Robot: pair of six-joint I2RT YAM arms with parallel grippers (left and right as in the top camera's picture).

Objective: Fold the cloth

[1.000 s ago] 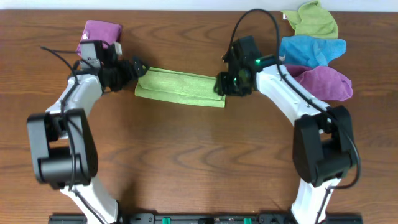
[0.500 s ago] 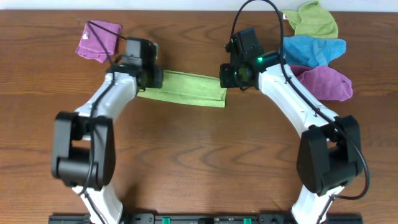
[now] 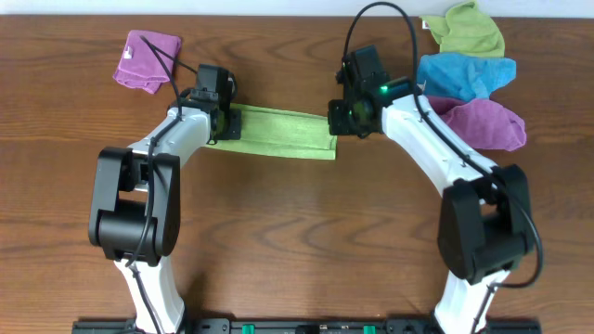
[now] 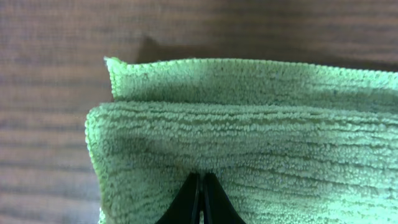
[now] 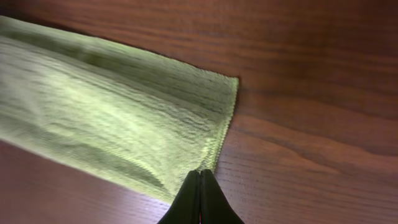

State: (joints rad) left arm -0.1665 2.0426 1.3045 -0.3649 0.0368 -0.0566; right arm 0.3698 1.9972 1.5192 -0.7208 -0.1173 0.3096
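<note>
Overhead, a purple cloth lies crumpled at the far left corner of the wooden table. Just right of it, the left end effector sits over the left end of the green cloth, which lies flat as a long folded strip across the far middle of the table. In the left wrist view its fingertips are pressed together on the strip's upper layer, whose edge sits short of the layer beneath. Whether they pinch any fabric cannot be told.

The right end effector sits at the strip's right end. In the right wrist view its fingertips are likewise together, at the short edge near a corner. At the far right lie a yellow-green cloth, a blue cloth and a second purple cloth, bunched together.
</note>
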